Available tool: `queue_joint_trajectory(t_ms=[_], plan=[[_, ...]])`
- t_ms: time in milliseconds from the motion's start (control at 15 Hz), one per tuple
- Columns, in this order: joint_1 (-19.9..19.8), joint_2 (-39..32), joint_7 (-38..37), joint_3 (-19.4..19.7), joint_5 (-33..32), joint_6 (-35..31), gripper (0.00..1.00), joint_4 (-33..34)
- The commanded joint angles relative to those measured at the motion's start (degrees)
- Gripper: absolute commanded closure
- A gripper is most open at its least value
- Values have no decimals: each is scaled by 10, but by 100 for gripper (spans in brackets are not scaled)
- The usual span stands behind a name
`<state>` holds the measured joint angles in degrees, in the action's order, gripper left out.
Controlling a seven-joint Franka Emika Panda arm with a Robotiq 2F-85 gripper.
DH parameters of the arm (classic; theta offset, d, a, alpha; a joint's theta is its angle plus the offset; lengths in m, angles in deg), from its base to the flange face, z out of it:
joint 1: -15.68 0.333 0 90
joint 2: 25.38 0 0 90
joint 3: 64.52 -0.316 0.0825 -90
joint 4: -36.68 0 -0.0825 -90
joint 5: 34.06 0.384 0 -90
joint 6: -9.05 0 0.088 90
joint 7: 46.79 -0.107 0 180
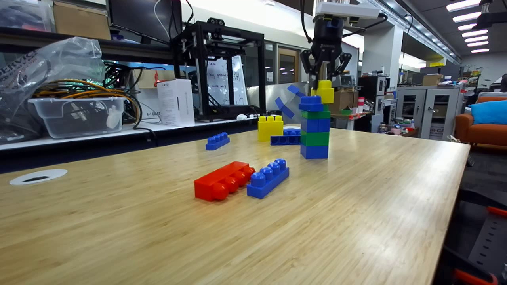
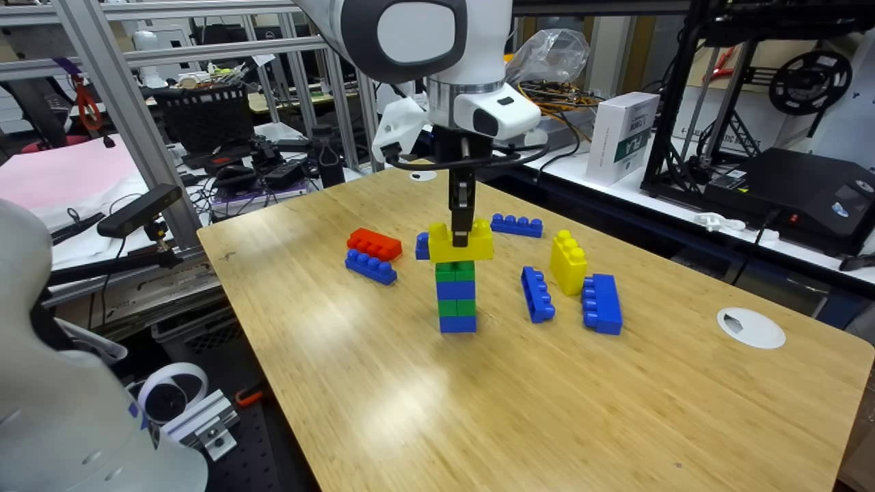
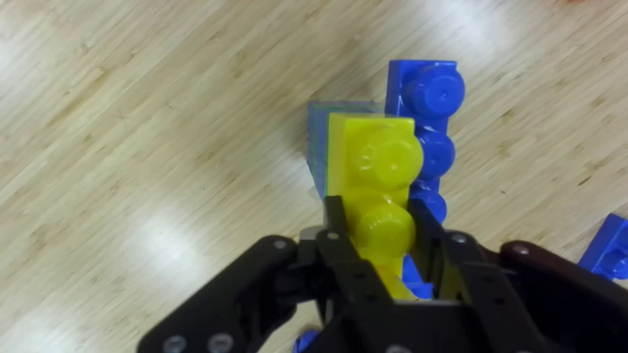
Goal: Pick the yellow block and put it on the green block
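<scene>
One gripper [image 3: 379, 208] clasps one yellow block [image 2: 461, 255]; two green layers [image 2: 448, 272] lie below.

Beyond the wooden table [image 1: 356, 221] I saw a grey cabinet [image 1: 427, 113], an orange couch [image 1: 481, 130] and glowing ceiling lights [image 1: 467, 27]; a long white bench [image 2: 683, 206] ran alongside the table.

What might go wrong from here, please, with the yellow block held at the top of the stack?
Opening the gripper might nudge the blue brick beside the yellow block, since it reaches down right by that brick. The stack looks tall and narrow, so pressing off-centre could tip it. I cannot tell whether the yellow block is fully seated on the green block, so it might tilt once released.
</scene>
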<state>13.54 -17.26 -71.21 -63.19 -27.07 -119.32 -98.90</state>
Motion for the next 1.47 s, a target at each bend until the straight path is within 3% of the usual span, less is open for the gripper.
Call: queue_joint_trajectory(t_ms=[0, 1400], plan=[[-4, 7, 20, -1, 2, -18, 90, -16], [2, 2, 53, -2, 11, -51, 90, -36]])
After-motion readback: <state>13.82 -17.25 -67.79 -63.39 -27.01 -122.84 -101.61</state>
